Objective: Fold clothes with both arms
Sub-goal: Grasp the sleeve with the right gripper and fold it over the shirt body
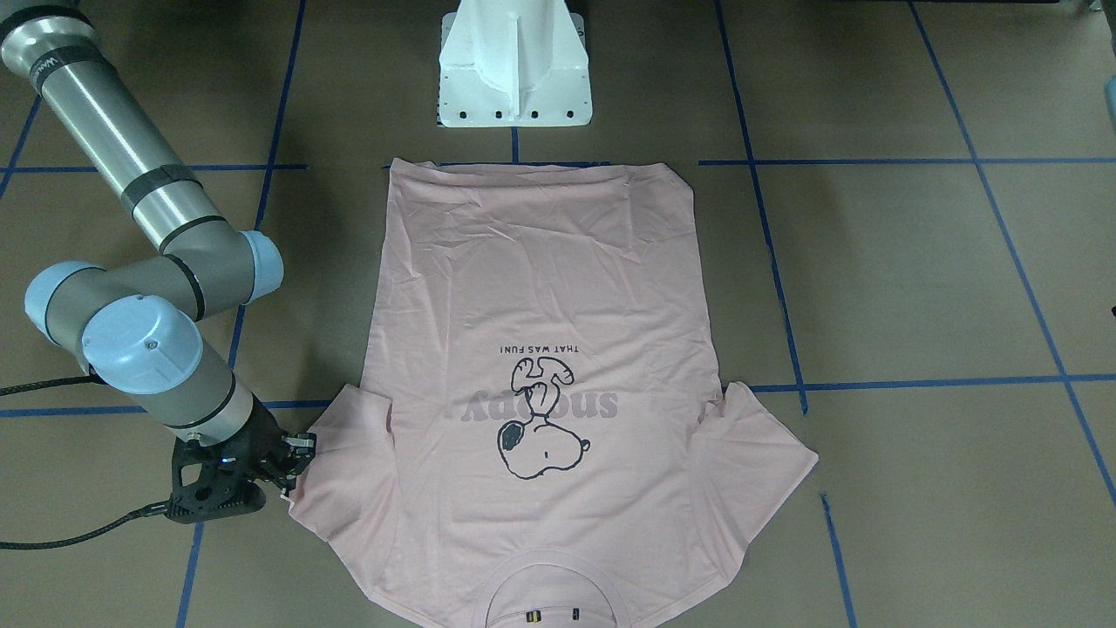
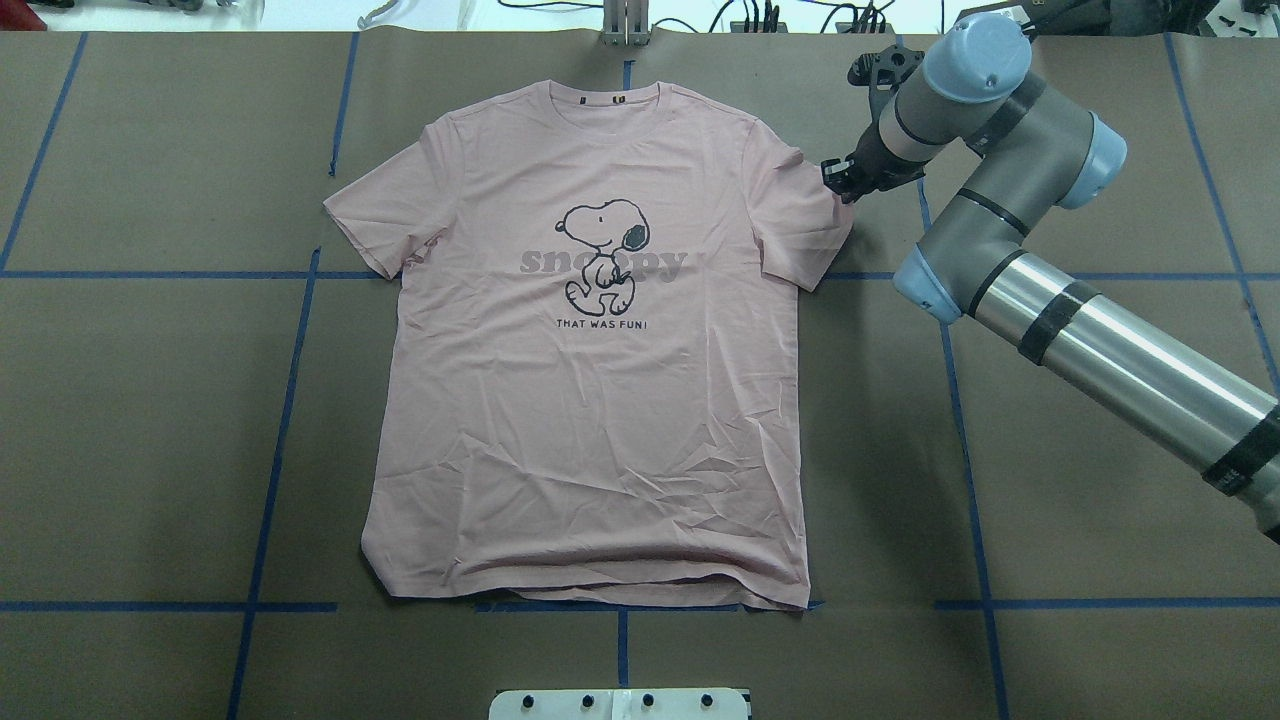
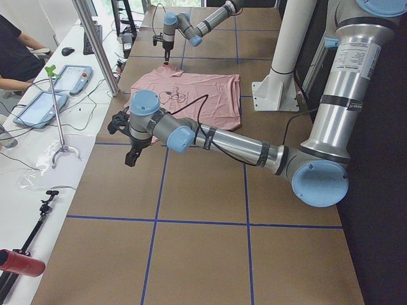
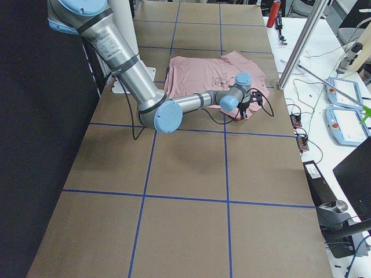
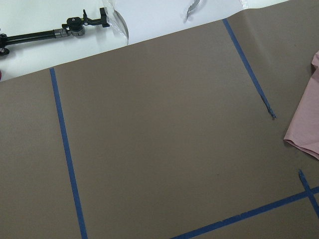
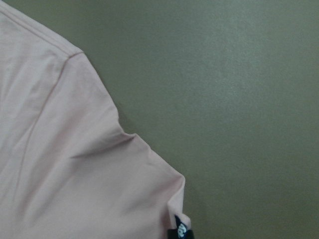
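just one t-shirt (image 2: 600,420), left arm (image 3: 229,136), right arm (image 2: 1100,340).

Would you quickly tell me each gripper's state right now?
Left gripper: empty, above the table; how far open cannot be told, seen only from the side.
Right gripper: at the T-shirt sleeve edge; nearly shut.

table: I see brown paper (image 2: 130,440) covering the whole top, seam running toward 12 in my overhead view.
grid: blue tape lines (image 2: 150,606) mark large squares.
bench: white side bench (image 3: 16,216) at 8 o'clock in the left-end view, with two tablets (image 3: 38,108).
post: aluminium post (image 3: 95,44) at 11 o'clock there.
light: even, soft shadows.
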`<state>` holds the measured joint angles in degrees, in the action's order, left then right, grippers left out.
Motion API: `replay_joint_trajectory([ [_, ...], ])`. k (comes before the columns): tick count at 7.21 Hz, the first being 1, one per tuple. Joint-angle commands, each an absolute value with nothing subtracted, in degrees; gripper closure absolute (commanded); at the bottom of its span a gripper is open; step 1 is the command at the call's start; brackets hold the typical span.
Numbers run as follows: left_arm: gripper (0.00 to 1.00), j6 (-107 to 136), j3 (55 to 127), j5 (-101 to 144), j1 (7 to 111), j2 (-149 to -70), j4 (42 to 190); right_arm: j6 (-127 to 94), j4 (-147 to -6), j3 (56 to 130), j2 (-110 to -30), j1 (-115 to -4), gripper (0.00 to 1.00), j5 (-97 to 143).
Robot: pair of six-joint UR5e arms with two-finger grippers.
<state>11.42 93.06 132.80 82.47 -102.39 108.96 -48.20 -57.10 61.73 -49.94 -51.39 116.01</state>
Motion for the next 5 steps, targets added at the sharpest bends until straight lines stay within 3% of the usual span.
replay_joint_trajectory([
  [1, 0.00, 11.43, 92.81, 132.80, 82.53, -102.39, 108.98, -48.95, -57.13, 65.54, -49.31, -51.24, 1.00, 118.11],
  [3, 0.00, 11.34, 92.64, 132.72, 82.53, -102.48, 109.07, -50.53, -57.30, 66.80, -45.29, -48.54, 1.00, 118.74],
  [5, 0.00, 11.34, 92.55, 132.71, 82.53, -102.48, 109.07, -53.96, -57.39, 63.13, -40.54, -45.88, 1.00, 116.56],
])
